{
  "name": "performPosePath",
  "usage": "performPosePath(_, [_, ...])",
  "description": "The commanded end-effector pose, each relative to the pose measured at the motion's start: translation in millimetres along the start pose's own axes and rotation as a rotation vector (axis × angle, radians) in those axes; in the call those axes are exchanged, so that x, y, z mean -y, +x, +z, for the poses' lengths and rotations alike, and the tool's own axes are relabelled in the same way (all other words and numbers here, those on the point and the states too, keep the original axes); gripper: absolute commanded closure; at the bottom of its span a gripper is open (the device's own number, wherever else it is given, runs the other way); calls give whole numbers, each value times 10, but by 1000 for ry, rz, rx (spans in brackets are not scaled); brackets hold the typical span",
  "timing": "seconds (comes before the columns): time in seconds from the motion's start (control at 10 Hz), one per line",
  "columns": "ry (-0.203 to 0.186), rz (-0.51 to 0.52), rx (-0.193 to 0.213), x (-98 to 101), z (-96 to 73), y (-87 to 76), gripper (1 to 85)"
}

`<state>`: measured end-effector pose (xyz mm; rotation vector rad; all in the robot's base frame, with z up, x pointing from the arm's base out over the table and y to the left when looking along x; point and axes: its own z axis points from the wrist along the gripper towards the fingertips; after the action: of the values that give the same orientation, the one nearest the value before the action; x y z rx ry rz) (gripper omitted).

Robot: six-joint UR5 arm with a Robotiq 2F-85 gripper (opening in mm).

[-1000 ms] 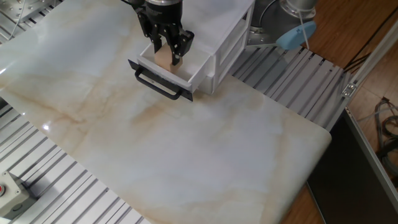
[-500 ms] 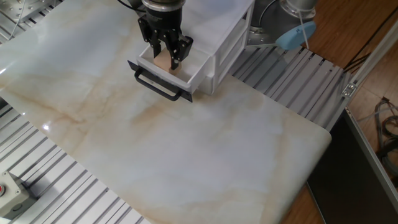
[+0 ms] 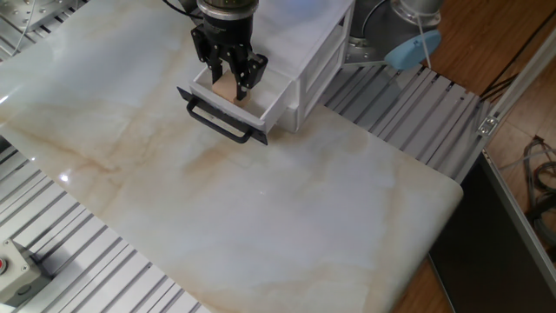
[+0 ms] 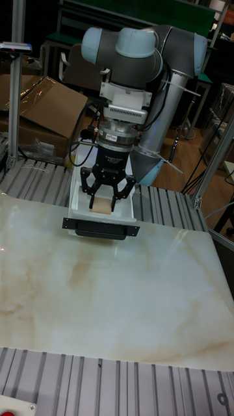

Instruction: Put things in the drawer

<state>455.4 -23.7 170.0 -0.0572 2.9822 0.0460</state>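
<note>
The white drawer (image 3: pixel 271 97) (image 4: pixel 128 209) with the long black bar handle (image 3: pixel 219 118) (image 4: pixel 101 229) stands pulled out of the small white cabinet (image 3: pixel 323 54). My gripper (image 3: pixel 228 83) (image 4: pixel 101 199) reaches down into the drawer's open tray. Between its black fingers sits the light-tan wooden cube (image 3: pixel 227 89) (image 4: pixel 102 205), and the fingers are shut on it. The cube is low inside the tray, near the middle. I cannot tell whether it touches the drawer floor.
A light-blue round cap sits on the grey robot arm's joint right of the cabinet. The marble tabletop (image 3: pixel 261 200) spreads in front of the drawer. Its right edge drops off near a wooden floor. A red button box (image 3: pixel 10 269) sits at the front left.
The gripper has moved slightly down, with the cube still between its fingers. The drawer has hardly moved.
</note>
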Motion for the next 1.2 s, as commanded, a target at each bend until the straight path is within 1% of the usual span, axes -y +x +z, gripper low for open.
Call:
performPosePath(0.0, [-27,13,14,-65,-31,-21,593])
performPosePath(0.1, [-29,31,7,-70,-36,1,593])
performPosePath(0.3, [-36,52,-12,-89,-44,53,537])
performPosePath(0.4, [-48,58,-21,-122,-48,77,513])
performPosePath(0.5, [-51,60,-27,-132,-54,97,493])
performPosePath(0.8, [-63,50,-65,-162,-69,199,390])
performPosePath(1.1, [-81,35,-79,-184,-66,241,330])
